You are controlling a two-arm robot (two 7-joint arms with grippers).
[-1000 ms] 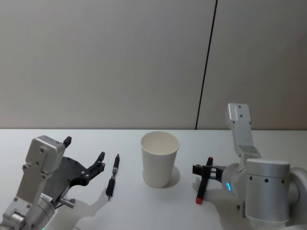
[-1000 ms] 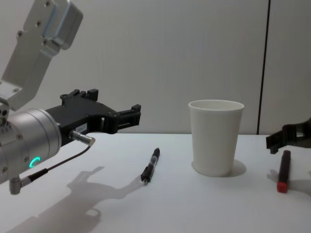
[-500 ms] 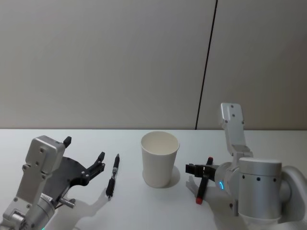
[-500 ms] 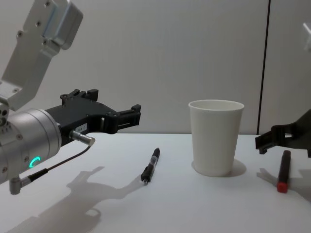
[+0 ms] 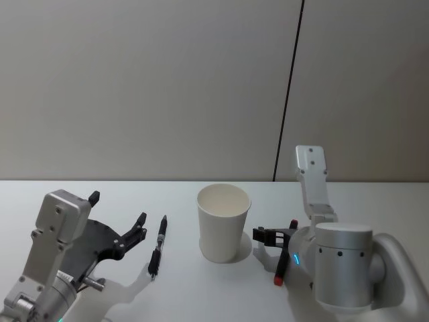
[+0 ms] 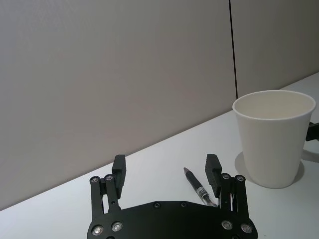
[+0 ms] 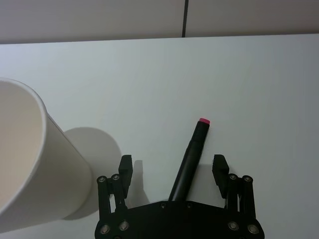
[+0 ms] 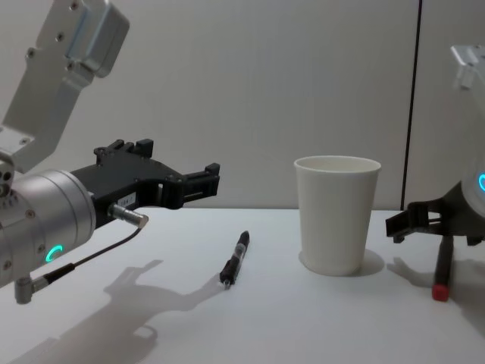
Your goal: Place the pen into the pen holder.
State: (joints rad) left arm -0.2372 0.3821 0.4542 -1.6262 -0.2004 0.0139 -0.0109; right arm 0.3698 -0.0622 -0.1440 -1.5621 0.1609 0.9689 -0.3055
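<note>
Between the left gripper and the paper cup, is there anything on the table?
A black pen lies flat on the table between the left gripper and the white paper cup, touching neither. The head view shows this best.

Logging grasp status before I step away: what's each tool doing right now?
Left tool: open, holding nothing, beside the black pen.
Right tool: open, straddling the red-tipped pen, not gripping it.
</note>
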